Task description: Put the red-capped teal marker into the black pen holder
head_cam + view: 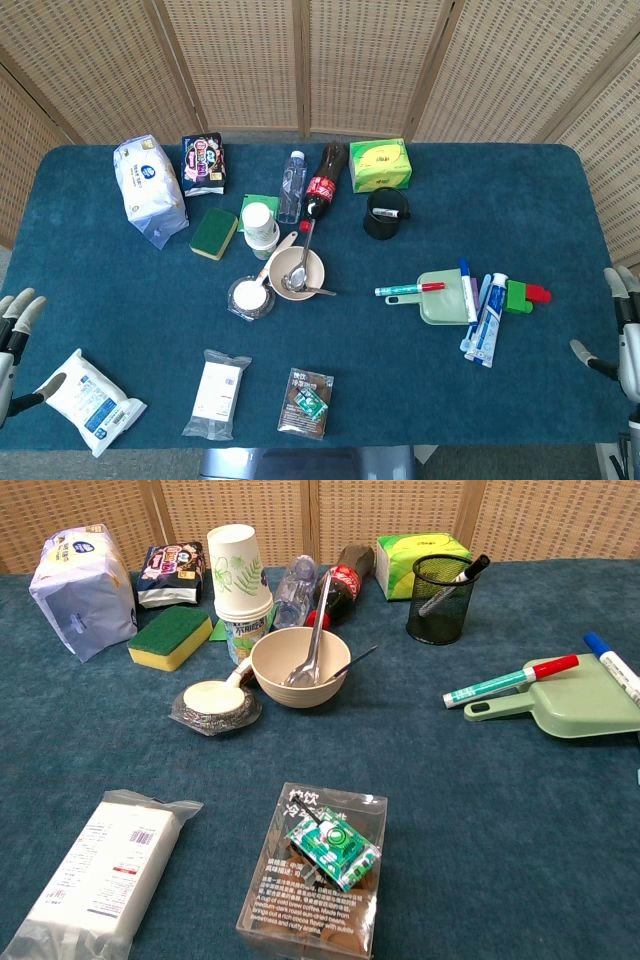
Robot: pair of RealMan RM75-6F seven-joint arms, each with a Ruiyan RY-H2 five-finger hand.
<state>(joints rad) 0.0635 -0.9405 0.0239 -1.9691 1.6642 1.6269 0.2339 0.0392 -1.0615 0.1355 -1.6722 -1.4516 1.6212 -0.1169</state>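
Left hand (15, 320) sits at the far left edge of the blue surface (120, 270) in the head view, fingers spread apart, nothing in it; a white wipes pack (90, 400) lies just beside it toward the front. Further back on the left: white tissue bag (148, 188), dark snack packet (203, 165), green and yellow sponge (214, 233). Mid-surface: stacked paper cups (238, 570), a clear bottle (291, 187) and a cola bottle (322, 182) lying flat, a beige bowl (300, 667) with a spoon (310, 640) in it, and a small wrapped white scrubbing brush touching the bowl's left side. Near the front edge: a long white packet (100, 875) and a clear box (315, 875) with a green item inside. Right of centre, the black pen holder (439, 600) stands upright just in front of the green tissue box (380, 164), one dark pen leaning in it. The red-capped teal marker (510, 681) lies flat along the handle of the pale green dustpan, its red cap resting on the scoop end, nearer the front than the holder and apart from it. A blue-capped pen (612, 665) lies along the dustpan; a toothpaste tube (485, 320) and a green and red block (525, 296) lie beyond. Right hand (620, 340) sits at the far right edge, fingers apart, holding nothing, well apart from the marker.
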